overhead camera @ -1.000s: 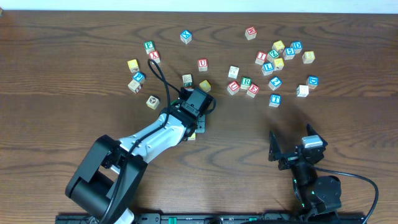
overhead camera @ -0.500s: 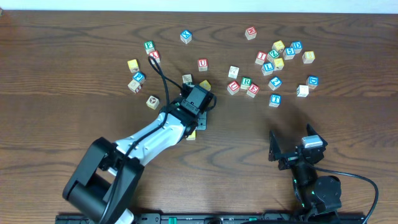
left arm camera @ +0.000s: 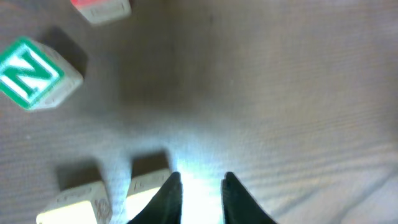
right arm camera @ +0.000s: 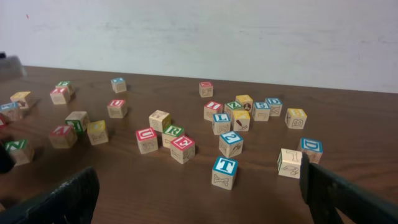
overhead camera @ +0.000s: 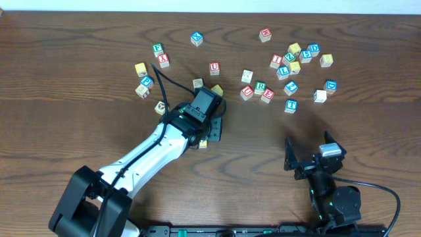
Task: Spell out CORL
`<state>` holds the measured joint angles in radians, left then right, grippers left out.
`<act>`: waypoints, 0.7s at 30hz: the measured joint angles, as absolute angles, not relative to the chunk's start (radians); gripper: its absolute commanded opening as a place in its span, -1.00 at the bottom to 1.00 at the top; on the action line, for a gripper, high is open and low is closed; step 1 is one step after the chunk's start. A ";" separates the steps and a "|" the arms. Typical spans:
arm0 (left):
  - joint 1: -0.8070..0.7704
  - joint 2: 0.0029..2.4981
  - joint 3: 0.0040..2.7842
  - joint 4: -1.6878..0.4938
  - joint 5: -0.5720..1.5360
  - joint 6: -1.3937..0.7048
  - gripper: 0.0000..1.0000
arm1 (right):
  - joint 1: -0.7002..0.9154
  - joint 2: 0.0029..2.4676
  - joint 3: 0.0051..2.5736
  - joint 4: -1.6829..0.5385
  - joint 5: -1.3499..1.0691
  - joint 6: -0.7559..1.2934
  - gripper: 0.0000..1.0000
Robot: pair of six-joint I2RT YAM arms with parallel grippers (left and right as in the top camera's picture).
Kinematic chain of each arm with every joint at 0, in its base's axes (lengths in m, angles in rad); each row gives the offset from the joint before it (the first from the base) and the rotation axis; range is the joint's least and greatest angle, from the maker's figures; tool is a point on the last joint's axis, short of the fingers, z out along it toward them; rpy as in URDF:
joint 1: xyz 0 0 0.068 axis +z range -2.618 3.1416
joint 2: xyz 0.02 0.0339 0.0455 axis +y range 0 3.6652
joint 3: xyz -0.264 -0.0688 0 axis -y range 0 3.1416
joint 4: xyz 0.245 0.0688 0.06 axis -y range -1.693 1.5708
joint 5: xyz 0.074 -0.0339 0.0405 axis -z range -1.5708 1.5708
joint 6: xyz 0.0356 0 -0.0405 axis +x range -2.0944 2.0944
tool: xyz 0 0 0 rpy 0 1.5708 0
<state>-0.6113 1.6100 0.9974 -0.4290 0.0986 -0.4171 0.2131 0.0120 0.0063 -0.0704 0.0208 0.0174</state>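
- Lettered cubes (overhead camera: pixel 294 48) lie scattered over the far half of the bench (overhead camera: pixel 66 52). A green N cube (left arm camera: pixel 34 74) sits ahead of the left end effector (left arm camera: pixel 199 196).
- Its fingers stand narrow with glare between them; I cannot tell if they pinch anything.
- The right end effector (right arm camera: pixel 199 199) gapes wide, short of the cubes.
- The green R cube (overhead camera: pixel 260 86) and blue L cube (overhead camera: pixel 283 71) sit right of centre. One yellow cube (overhead camera: pixel 216 89) lies just beyond the left end effector, and a second yellow cube (overhead camera: pixel 202 142) at its near edge.

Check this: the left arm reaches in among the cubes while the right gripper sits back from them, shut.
Wrong on one point: the right gripper is open, not shut. The right wrist view shows its fingers wide apart. The left arm does reach in among the cubes, and the right gripper sits back from them.
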 measured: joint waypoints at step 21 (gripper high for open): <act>-0.748 1.646 0.997 -0.501 0.017 -0.422 -0.79 | 0.213 0.012 0.006 -0.070 0.021 0.017 0.99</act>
<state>-0.7479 1.6463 0.9974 -0.5014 0.0170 -0.4221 0.2131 0.0120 0.0063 -0.0704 0.0208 0.0174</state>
